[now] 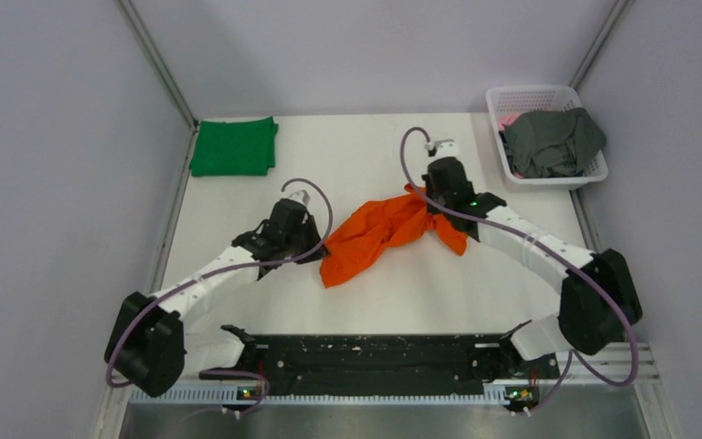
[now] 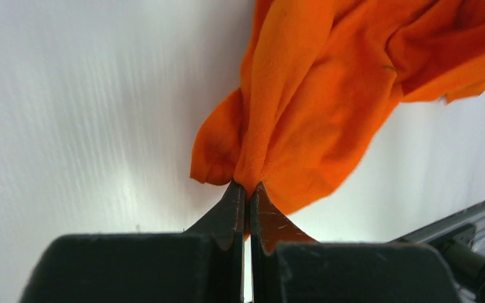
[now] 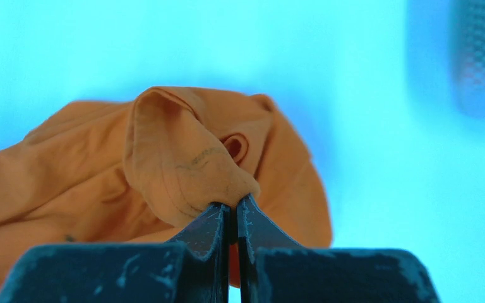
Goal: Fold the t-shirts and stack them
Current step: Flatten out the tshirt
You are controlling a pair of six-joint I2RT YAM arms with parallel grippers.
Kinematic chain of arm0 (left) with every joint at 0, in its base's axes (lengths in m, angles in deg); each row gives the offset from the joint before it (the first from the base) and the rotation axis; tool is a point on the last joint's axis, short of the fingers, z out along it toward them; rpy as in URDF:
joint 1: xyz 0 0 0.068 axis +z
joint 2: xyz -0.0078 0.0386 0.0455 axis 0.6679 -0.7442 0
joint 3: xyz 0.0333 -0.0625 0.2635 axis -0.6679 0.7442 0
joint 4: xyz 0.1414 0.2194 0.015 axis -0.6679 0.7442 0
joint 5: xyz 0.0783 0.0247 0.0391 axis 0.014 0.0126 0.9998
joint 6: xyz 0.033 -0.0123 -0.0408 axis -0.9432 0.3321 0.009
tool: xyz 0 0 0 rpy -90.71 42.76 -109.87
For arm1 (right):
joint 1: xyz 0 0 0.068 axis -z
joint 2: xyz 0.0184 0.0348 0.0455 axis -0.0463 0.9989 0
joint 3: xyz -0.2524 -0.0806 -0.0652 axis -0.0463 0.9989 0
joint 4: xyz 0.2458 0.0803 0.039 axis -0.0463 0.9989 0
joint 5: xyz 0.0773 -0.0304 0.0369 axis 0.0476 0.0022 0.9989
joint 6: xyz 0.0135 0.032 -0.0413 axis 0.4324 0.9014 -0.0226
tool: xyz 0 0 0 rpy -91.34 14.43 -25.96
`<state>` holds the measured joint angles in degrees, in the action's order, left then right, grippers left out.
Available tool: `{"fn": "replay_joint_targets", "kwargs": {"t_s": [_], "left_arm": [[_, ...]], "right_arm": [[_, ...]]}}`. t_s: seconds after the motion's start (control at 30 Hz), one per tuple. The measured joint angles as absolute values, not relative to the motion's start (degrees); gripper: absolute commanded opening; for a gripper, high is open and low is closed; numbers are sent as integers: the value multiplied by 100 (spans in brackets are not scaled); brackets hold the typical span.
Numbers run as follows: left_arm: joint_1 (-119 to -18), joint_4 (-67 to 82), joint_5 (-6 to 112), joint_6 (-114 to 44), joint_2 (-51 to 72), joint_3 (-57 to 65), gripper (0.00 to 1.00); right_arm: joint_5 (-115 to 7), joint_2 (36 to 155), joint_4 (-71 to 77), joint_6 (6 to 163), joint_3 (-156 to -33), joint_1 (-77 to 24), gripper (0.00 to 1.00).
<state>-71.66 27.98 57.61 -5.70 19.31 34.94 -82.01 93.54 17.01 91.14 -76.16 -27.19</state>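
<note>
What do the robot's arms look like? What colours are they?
The left arm and right arm are white tubes with chunky black joints. A thin purple cable loops along each. The fingers are dark, flat and pointed, with little scratches.

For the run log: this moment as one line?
left gripper: shut on orange t-shirt | right gripper: shut on it | green t-shirt: folded, far-left | grey t-shirt: in basket

The white worktop (image 1: 375,155) is carrying 3 things: a folded green t-shirt (image 1: 234,146) lying at its far left corner, an orange t-shirt (image 1: 370,240) sprawling mid-surface, a basket (image 1: 532,92) sitting far right.
</note>
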Motion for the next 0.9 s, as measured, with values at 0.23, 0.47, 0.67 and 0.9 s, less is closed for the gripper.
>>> {"fn": "replay_joint_targets", "kwargs": {"t_s": [0.23, 0.47, 0.67, 0.9], "left_arm": [[-6600, 2894, 6404, -699, 2910, 2716, 0], [-5905, 2923, 6328, -904, 2972, 1055, 0], [-5735, 2901, 6404, -1247, 2819, -491, 0], [-5348, 2912, 6446, -1483, 1592, -2294, 0]], "right_arm": [[-8087, 7835, 1730, 9151, -7555, -1624, 0], [-7628, 7413, 1505, 8937, -8755, -1559, 0], [-6800, 7555, 1376, 8747, -10121, -1559, 0], [-6483, 8596, 945, 8426, -11301, -1559, 0]]}}
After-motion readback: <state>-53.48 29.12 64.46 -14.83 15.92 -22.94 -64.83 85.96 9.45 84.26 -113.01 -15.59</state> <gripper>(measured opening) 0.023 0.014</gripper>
